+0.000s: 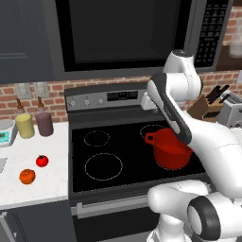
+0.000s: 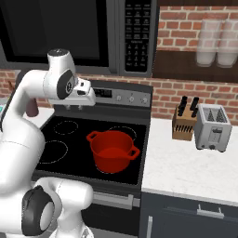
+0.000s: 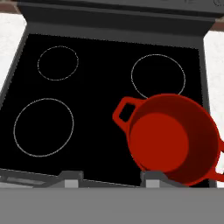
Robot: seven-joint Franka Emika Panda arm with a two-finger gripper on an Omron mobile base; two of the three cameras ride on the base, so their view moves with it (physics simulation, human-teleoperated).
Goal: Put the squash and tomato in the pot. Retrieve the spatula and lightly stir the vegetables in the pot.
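Observation:
The red pot (image 1: 171, 150) stands empty on the stove's front right burner, also seen as the pot (image 2: 111, 149) and the pot (image 3: 173, 140). On the white counter left of the stove lie the orange squash (image 1: 27, 176) and, just behind it, the red tomato (image 1: 42, 160). My gripper (image 2: 73, 107) hangs high over the front of the stove, well above the pot and looking down on the cooktop. In the hand view the gripper (image 3: 111, 177) stands open with nothing between its tips. The spatula is out of view.
Two jars (image 1: 24, 125) and a scale (image 1: 4, 133) stand at the back of the left counter. A knife block (image 2: 183, 123) and a toaster (image 2: 212, 126) sit on the right counter. The microwave (image 2: 93, 32) hangs low over the stove (image 3: 100, 109).

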